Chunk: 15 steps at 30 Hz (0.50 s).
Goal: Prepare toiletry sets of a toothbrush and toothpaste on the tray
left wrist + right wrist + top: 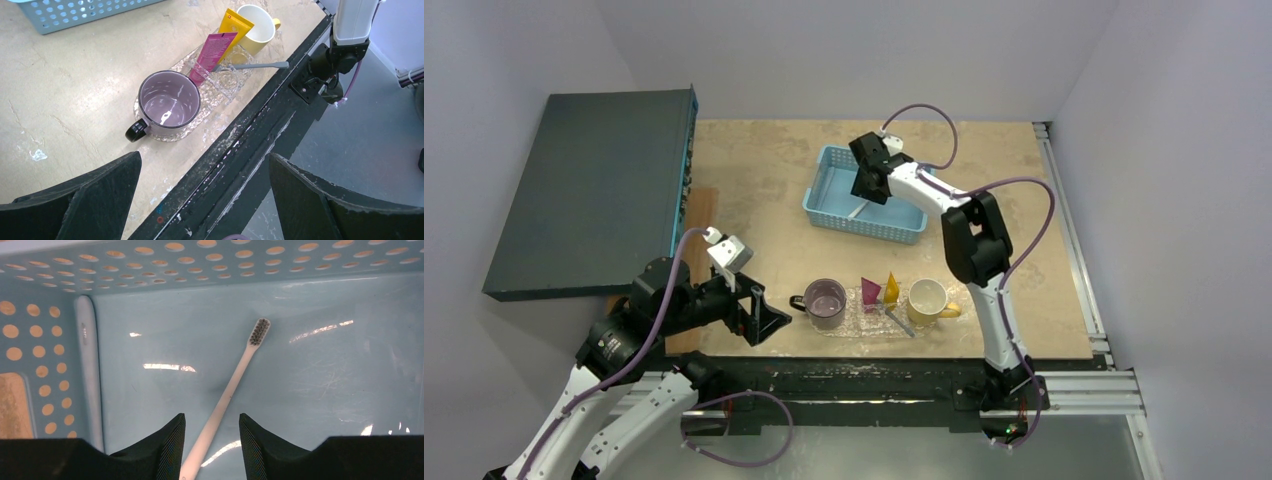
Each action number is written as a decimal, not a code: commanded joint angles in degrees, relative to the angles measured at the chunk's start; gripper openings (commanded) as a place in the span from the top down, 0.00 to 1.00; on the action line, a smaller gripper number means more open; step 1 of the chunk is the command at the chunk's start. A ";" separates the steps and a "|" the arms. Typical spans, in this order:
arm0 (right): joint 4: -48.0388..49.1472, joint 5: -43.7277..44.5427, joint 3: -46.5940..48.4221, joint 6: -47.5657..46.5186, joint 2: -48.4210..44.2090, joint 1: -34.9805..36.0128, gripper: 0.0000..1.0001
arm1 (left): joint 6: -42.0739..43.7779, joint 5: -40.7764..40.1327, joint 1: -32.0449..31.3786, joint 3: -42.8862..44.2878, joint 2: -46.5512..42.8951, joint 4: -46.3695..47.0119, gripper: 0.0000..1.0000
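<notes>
Black fingers of the right pincer (212, 422) stand a little apart, straddling the handle of a pale toothbrush (235, 377) without clamping it. It lies bristles-up on the floor of the blue basket (200, 260). Wide open and empty, the left pincer (205, 156) hangs over the near edge of the table (75, 90). Beyond it the tray (220, 92) carries a purple mug (169, 102). A magenta tube (212, 55) and a yellow tube (235, 25) lean mid-tray, a second toothbrush (250, 65) lies crosswise, and a yellow mug (257, 27) stands at the far end.

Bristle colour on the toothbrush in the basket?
The toothbrush has dark grey bristles. Clearest in the right wrist view.
</notes>
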 commanded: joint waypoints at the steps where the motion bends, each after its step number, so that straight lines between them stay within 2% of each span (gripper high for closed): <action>1: -1.10 -0.80 0.32 0.70 1.60 0.05 0.54 | 0.74 0.11 -0.11 -0.20 -0.09 0.88 0.02; 8: -2.47 -0.40 1.41 -0.26 3.54 0.33 0.55 | 0.74 0.22 -0.10 -0.21 0.27 1.04 0.02; 15: -3.73 -0.38 4.32 -3.09 5.98 0.33 0.63 | 0.66 -0.01 -0.09 -0.20 0.30 0.96 0.02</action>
